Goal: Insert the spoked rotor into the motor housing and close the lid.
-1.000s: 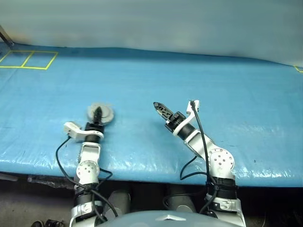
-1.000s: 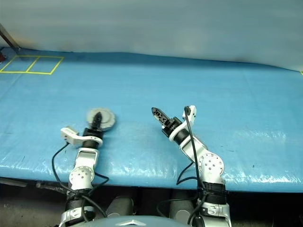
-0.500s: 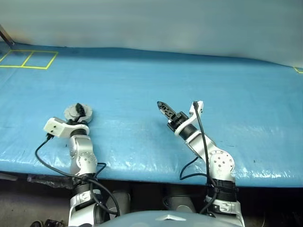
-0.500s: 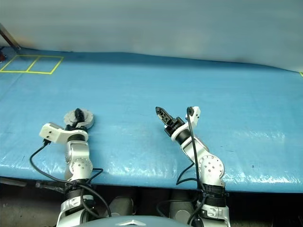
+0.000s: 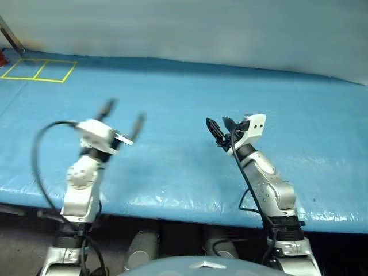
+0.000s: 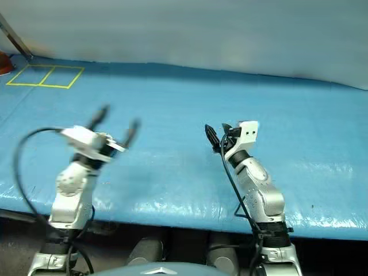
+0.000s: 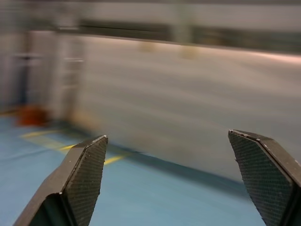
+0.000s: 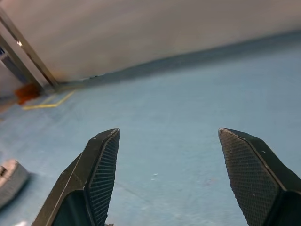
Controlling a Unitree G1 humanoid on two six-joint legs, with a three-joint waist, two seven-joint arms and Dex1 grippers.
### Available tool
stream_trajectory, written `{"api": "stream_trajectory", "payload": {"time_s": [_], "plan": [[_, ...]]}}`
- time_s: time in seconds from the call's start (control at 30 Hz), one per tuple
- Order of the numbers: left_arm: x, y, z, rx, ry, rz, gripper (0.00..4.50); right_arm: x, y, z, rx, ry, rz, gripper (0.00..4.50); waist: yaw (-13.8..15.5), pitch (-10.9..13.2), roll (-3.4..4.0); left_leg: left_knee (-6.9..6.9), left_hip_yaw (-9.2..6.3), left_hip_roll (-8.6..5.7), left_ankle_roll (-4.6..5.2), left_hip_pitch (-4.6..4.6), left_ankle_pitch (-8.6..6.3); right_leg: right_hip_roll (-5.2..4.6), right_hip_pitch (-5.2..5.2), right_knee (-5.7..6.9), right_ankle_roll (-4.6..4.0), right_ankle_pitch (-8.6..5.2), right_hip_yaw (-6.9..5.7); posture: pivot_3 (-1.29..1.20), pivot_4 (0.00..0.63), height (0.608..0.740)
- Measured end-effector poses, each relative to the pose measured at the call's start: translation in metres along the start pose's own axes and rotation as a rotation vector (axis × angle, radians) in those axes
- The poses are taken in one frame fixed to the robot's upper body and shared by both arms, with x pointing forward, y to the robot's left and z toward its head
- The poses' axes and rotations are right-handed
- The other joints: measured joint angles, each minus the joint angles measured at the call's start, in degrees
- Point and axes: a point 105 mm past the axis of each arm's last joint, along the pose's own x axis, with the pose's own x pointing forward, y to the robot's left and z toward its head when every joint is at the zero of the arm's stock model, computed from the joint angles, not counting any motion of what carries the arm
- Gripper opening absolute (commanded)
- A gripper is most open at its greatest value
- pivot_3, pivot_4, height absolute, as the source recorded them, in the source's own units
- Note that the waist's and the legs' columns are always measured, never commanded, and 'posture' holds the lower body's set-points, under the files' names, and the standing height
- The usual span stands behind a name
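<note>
- Left tool (image 5: 122, 117): its two black fingers (image 7: 82, 179) are spread wide apart with nothing between them, raised above the blue tabletop (image 5: 172, 92) and motion-blurred
- Right tool (image 5: 218, 126): fingers (image 8: 101, 169) apart and empty, lifted over the middle of the tabletop, well apart from the left tool
- Yellow taped squares (image 5: 37, 69) mark the tabletop's far left corner, with something small and red-orange (image 6: 4, 64) beside them, perhaps a stand's foot
- I cannot tell where the rotor, housing or lid is
</note>
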Motion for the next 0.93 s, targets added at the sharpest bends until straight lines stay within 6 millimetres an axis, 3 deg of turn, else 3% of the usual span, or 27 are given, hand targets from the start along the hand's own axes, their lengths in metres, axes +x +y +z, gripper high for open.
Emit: {"api": "stream_trajectory", "payload": {"time_s": [0.1,0.17,0.2,0.37,0.53,0.93], "plan": [[-0.007,-0.055,-0.034,-0.023,0.191,-0.334,4.49,-0.021,-0.019,-0.011,-0.281,0.108,0.103,3.53,-1.4,0.0,-0.03,-0.17,0.05,0.16,0.02,0.03,-0.02,0.11,-0.14,0.08,-0.12,-0.07,-0.02,0.00,0.150,0.740],[-0.020,-0.064,-0.054,-0.029,0.297,-0.431,4.49,-0.040,-0.033,-0.026,-0.393,0.228,0.178,3.53,-1.6,0.1,-0.07,-0.28,0.05,0.32,0.02,0.08,-0.01,0.22,-0.18,0.15,-0.24,-0.15,-0.04,0.00,0.150,0.740],[-0.023,-0.064,-0.058,-0.026,0.315,-0.443,4.49,-0.044,-0.035,-0.030,-0.401,0.256,0.194,3.53,-1.6,0.1,-0.11,-0.28,0.05,0.38,0.02,0.08,-0.01,0.28,-0.17,0.15,-0.25,-0.15,-0.05,0.00,0.150,0.740],[-0.020,-0.058,-0.060,-0.042,0.269,-0.390,4.50,-0.063,-0.020,-0.044,-0.269,0.347,0.348,4.45,-1.0,0.1,-0.20,-0.12,0.03,0.43,0.02,0.03,-0.02,0.32,-0.11,0.14,-0.23,-0.14,-0.05,0.00,0.150,0.740],[-0.011,-0.046,-0.050,-0.042,0.177,-0.316,4.50,-0.064,-0.012,-0.043,-0.257,0.350,0.376,4.45,0.1,0.3,-0.38,0.08,0.04,0.27,0.00,0.00,-0.03,0.15,-0.02,0.12,-0.06,-0.05,-0.04,0.00,0.150,0.740],[-0.009,-0.042,-0.050,-0.062,0.144,-0.269,4.50,-0.062,-0.015,-0.046,-0.306,0.365,0.338,4.45,0.8,0.3,-0.41,0.09,0.03,0.14,0.01,-0.01,-0.03,0.04,-0.01,0.10,0.01,0.00,-0.04,0.00,0.150,0.740]]}}
